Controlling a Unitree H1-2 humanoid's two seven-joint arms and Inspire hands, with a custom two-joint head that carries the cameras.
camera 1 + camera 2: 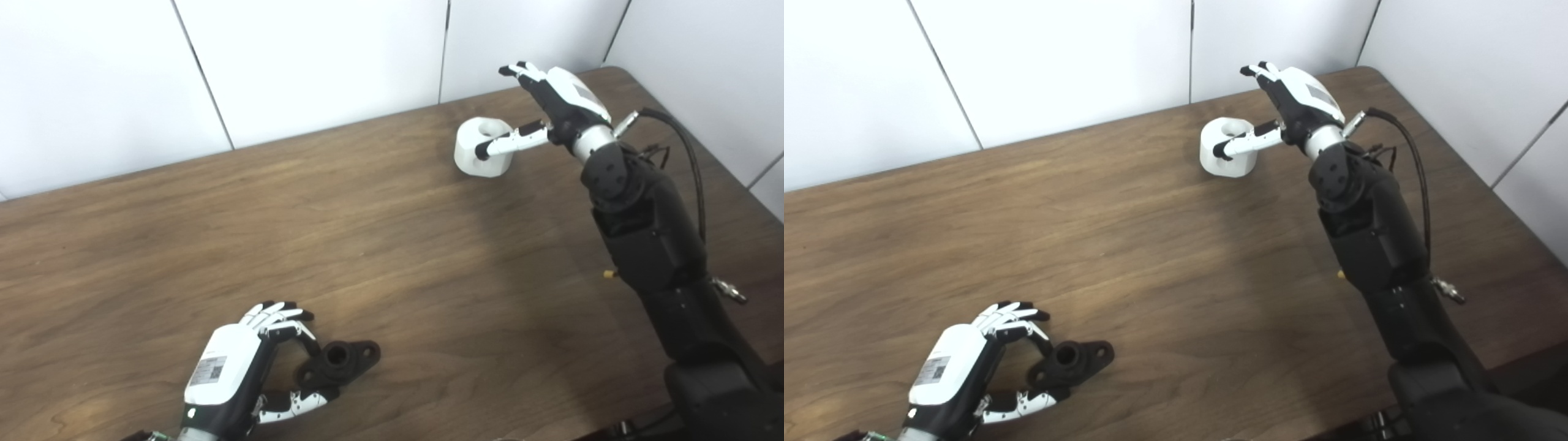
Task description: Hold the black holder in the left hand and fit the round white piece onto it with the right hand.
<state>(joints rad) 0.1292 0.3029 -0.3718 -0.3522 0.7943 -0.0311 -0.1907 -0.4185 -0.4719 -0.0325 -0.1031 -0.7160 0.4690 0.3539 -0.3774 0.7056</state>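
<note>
Where hands (pixel 245 361) (pixel 560 98) reach: one holder (pixel 340 361), one piece (pixel 484 147)

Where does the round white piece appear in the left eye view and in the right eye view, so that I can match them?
Left eye view: round white piece upper right of centre, on the table's far side.
Right eye view: same piece, nearer the centre top.
Shared landmark: the right hand, its thumb lying across the piece.
</note>
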